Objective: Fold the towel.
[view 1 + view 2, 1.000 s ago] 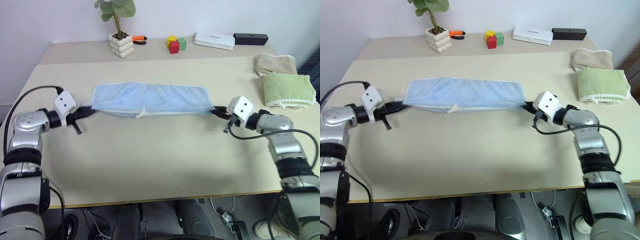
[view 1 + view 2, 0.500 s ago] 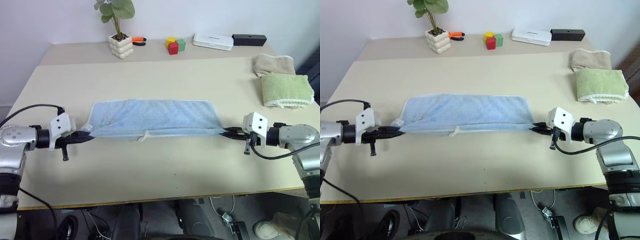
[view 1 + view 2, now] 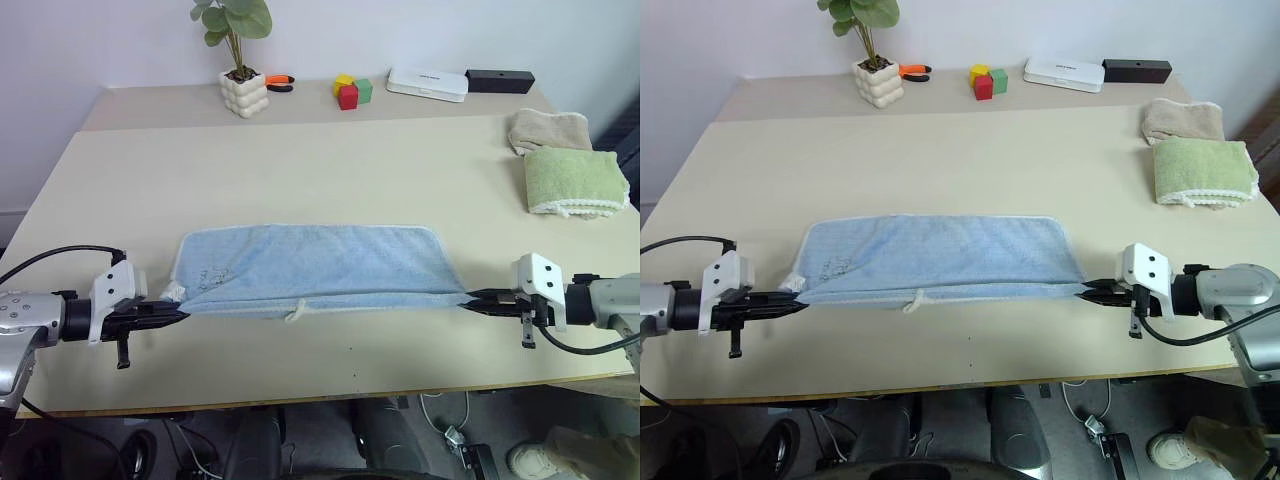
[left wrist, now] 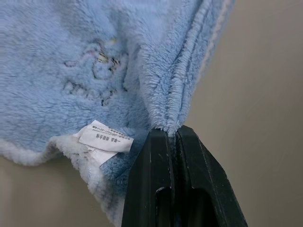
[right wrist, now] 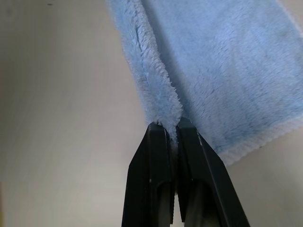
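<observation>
One towel, light blue terry with whitish hem, lies folded lengthwise on the near half of the beige table, stretched between two grippers. Small loop tag hangs at the near edge, mid-length; printed label shows near the left corner. Left gripper: jaws pinched tight on the towel's left near corner. Right gripper: jaws pinched tight on the right near corner. Green folded towel and beige folded towel sit at the table's far right, close together. Along the back: potted plant, orange-handled tool, coloured blocks, white box, black box.
</observation>
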Action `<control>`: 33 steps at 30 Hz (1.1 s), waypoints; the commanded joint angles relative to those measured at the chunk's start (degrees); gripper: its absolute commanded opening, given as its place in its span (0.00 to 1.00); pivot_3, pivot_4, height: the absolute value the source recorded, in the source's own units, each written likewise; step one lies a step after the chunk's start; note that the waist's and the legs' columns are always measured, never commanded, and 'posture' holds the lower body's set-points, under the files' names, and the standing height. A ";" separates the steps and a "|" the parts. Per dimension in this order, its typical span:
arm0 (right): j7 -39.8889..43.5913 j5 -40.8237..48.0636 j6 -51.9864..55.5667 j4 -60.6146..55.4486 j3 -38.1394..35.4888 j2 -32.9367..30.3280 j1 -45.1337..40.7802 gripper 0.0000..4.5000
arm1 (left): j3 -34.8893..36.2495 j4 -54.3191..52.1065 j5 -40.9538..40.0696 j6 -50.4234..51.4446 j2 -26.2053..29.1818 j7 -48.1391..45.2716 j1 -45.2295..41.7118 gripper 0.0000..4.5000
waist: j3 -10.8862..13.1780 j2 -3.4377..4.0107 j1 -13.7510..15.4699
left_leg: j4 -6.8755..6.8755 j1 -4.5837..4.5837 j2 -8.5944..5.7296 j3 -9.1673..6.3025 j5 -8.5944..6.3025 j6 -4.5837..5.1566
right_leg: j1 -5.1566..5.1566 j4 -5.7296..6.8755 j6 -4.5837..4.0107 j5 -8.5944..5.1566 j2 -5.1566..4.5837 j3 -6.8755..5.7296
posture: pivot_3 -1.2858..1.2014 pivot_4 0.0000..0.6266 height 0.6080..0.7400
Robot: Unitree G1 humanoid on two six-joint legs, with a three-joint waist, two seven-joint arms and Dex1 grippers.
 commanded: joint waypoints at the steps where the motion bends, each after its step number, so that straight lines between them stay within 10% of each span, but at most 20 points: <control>1: -2.32 -0.90 -0.84 1.16 -1.18 0.84 -3.48 0.01 | 2.01 1.62 -1.21 0.92 -1.23 2.87 -3.47 0.00 | 0.00 0.00 -0.01 | 0.01 0.00 0.00 0.00 0.00 0.00 | 0.00 0.00 0.00 0.00 0.00 0.00 | 0.52 0.24 1.00; 33: -15.44 -15.25 -13.99 27.35 7.14 14.05 -26.35 0.01 | -5.94 31.78 8.09 -9.04 -16.37 13.64 -29.39 0.00 | -0.01 -0.01 -0.19 | 0.00 0.17 -0.03 -0.01 0.00 -0.01 | 0.19 0.01 0.02 0.02 -0.01 -0.01 | 0.52 0.24 1.00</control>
